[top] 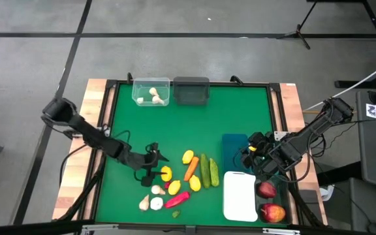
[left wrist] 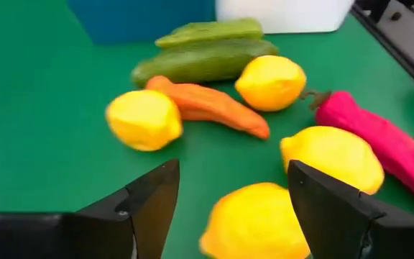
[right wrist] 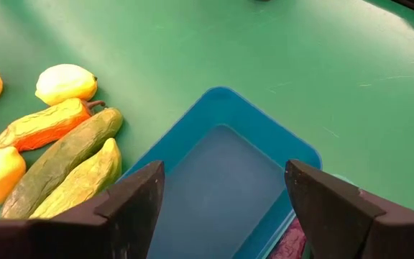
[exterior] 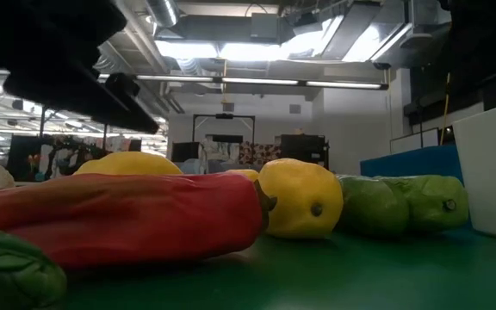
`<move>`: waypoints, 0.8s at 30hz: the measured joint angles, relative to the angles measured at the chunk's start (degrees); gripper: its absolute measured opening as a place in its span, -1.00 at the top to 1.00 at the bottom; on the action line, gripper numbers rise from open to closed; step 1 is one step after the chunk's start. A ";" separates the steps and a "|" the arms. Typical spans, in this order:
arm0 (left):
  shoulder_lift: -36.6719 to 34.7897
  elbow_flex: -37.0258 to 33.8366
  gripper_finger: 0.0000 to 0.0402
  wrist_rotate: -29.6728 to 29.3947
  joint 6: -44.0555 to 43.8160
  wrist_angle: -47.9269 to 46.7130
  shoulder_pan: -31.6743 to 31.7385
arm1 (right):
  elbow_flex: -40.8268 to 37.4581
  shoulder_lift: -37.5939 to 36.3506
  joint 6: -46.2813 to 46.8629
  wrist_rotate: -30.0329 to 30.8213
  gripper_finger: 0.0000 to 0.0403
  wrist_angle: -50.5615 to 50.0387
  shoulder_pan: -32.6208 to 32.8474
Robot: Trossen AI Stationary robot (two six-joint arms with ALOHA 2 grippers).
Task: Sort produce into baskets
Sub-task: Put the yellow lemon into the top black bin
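In the left wrist view the left gripper [left wrist: 225,208] stands with its jaws wide apart and nothing clamped; a yellow lemon [left wrist: 256,221] lies low in the frame right in the gap between the two dark fingers [left wrist: 153,201], not visibly pinched. Just past it sit a second lemon [left wrist: 331,158] at right, a third [left wrist: 144,119] at left and a fourth [left wrist: 270,82] at centre, with the orange carrot [left wrist: 210,106] between them and the red pepper [left wrist: 379,140] toward the right edge. Two green cucumbers [left wrist: 203,57] lie farther up.

In the right wrist view the right gripper [right wrist: 225,208] is likewise open and empty, poised over the blue basket [right wrist: 225,119], which fills the lower centre between its fingers.

In the high view the white basket [top: 239,196] sits lower right, red apples [top: 272,212] beside it, and the clear basket [top: 151,91] and dark grey basket [top: 191,91] at the upper centre.
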 joint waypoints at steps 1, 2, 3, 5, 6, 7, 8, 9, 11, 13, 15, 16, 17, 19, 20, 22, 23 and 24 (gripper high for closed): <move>1.44 0.00 -0.26 0.00 -0.24 1.69 -0.35 | 0.00 0.00 -0.01 -0.01 -0.44 -0.01 0.00; 2.73 0.03 -0.26 0.00 -0.59 3.02 -0.61 | 0.00 -0.02 0.00 0.00 -0.44 -0.02 0.00; 4.19 0.20 -0.26 0.00 -1.20 3.87 -0.77 | 0.00 -0.01 0.00 -0.01 -0.44 -0.02 0.00; 6.55 0.80 -0.26 0.00 -2.90 3.70 -1.15 | 0.00 -0.01 0.00 -0.01 -0.44 -0.02 0.00; 7.57 1.18 -0.26 0.00 -3.91 3.64 -1.41 | 0.00 -0.01 0.00 0.00 -0.44 -0.02 0.00; 8.37 1.51 -0.26 -0.02 -4.72 3.64 -1.68 | 0.00 -0.02 0.00 -0.02 -0.44 -0.02 0.00; 9.09 1.78 -0.26 0.00 -5.40 3.62 -2.06 | 0.00 -0.02 0.00 -0.02 -0.44 -0.02 0.00; 9.79 2.00 -0.26 0.00 -6.01 3.57 -2.38 | 0.00 0.00 -0.02 0.00 -0.44 -0.02 0.00; 10.94 2.19 -0.26 -0.33 -7.61 3.74 -2.78 | 0.00 -0.01 -0.01 0.00 -0.44 -0.02 0.00; 12.12 2.35 -0.26 -0.63 -9.36 4.09 -2.93 | 0.00 0.00 -0.02 0.00 -0.44 -0.02 0.00; 13.07 2.42 -0.26 -0.81 -10.01 3.57 -2.93 | 0.00 0.00 -0.02 -0.02 -0.44 -0.04 0.00; 13.43 2.39 -0.26 -0.80 -10.02 3.47 -2.93 | 0.00 -0.02 -0.02 0.00 -0.44 -0.04 0.00; 13.64 2.41 -0.26 -0.81 -9.88 3.47 -2.93 | 0.00 -0.02 -0.08 0.00 -0.44 -0.04 0.00; 13.69 2.40 -0.26 -1.01 -9.40 3.28 -2.86 | 0.00 -0.02 -0.53 0.00 -0.44 -0.04 0.00; 13.65 2.40 -0.26 -1.57 -9.38 3.19 -2.68 | 0.00 -0.02 -0.89 0.00 -0.44 -0.03 0.00; 13.13 2.26 -0.26 -4.50 -8.55 2.14 -1.90 | 0.00 -0.02 -1.21 -0.01 -0.44 -0.04 0.00; 12.79 2.17 -0.26 -6.05 -7.33 1.74 -1.07 | 0.00 -0.01 -1.23 0.00 -0.44 -0.04 0.00; 12.55 2.13 -0.26 -7.55 -5.60 1.43 -0.05 | 0.00 -0.02 -1.24 -0.01 -0.44 -0.04 0.00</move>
